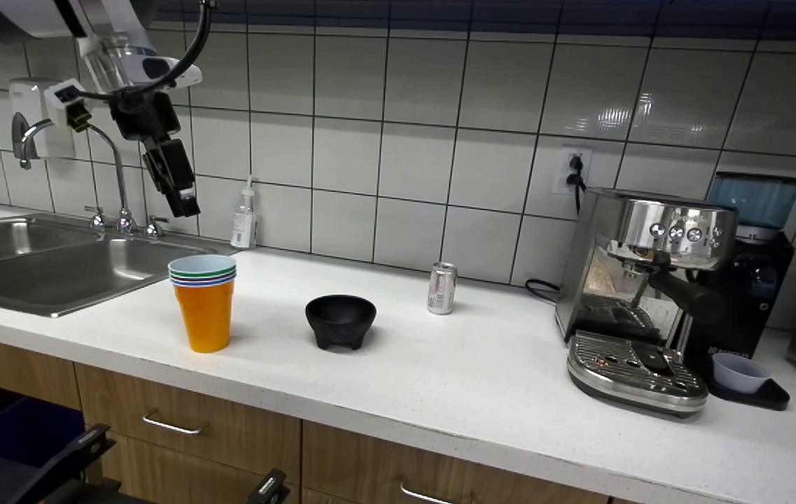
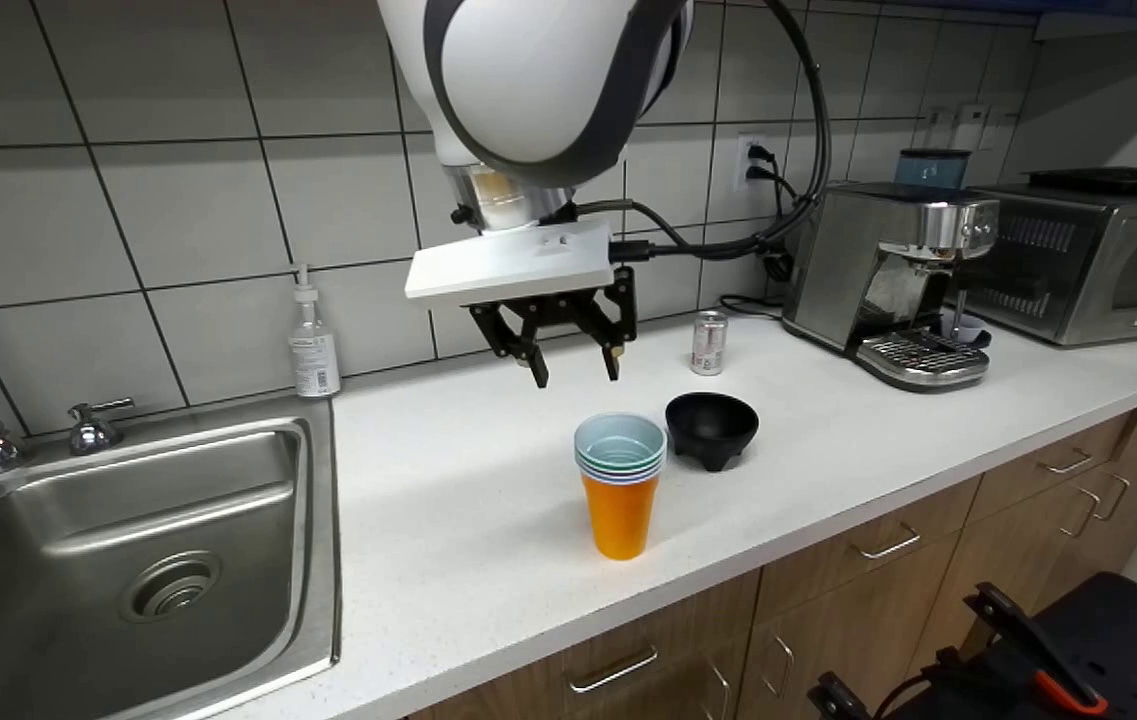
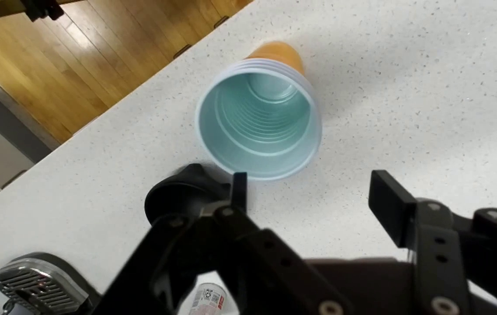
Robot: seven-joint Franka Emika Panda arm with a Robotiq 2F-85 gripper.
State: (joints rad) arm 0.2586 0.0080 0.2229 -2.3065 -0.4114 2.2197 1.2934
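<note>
Tool (image 2: 577, 379) higher than the stacked cups (image 2: 620, 512)
Spread wide, it hangs apart from the cups, which stand upright on the surface (image 2: 448, 560); a black bowl (image 2: 712, 428) sits near them.

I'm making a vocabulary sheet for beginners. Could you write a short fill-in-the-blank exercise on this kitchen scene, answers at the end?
1. Below its rims, the cup stack shows the colour ____.
2. In an exterior view, the black bowl appears between the stack and a silver drinks ____.
3. The jaws hold nothing; they are not shut but ____.
4. The faucet rises at the back of the metal ____.

Missing words: orange; can; open; sink.
</note>
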